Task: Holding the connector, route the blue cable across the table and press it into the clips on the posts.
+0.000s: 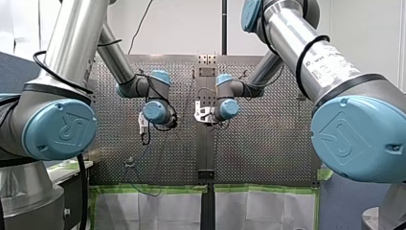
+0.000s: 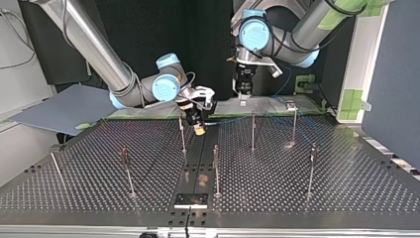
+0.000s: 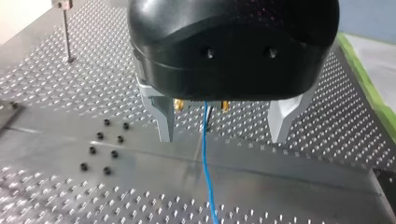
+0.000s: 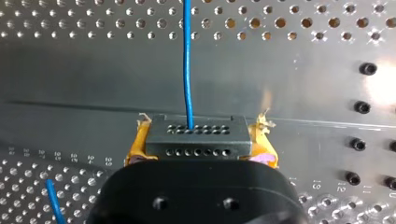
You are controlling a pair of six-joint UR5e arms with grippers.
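Note:
In the right wrist view my right gripper (image 4: 198, 145) is shut on a dark connector (image 4: 195, 134), squeezed between its yellow pads (image 4: 134, 150). The blue cable (image 4: 187, 60) leaves the connector and runs straight ahead over the plate. In the top view this gripper (image 2: 199, 129) hangs low at the table's middle seam, beside a thin post (image 2: 182, 135). My left gripper (image 3: 224, 133) stands open over the plate, and the blue cable (image 3: 206, 158) passes between its metal fingers (image 3: 163, 116) untouched. In the top view it (image 2: 242, 96) hovers behind another post (image 2: 252, 131).
Several thin posts with clips stand across the perforated table (image 2: 346, 188), among them one at the middle (image 2: 215, 171) and one at the right (image 2: 311, 171). A post (image 3: 67, 32) stands off to one side of my left gripper. Bolt heads (image 3: 105, 147) dot the seam plate.

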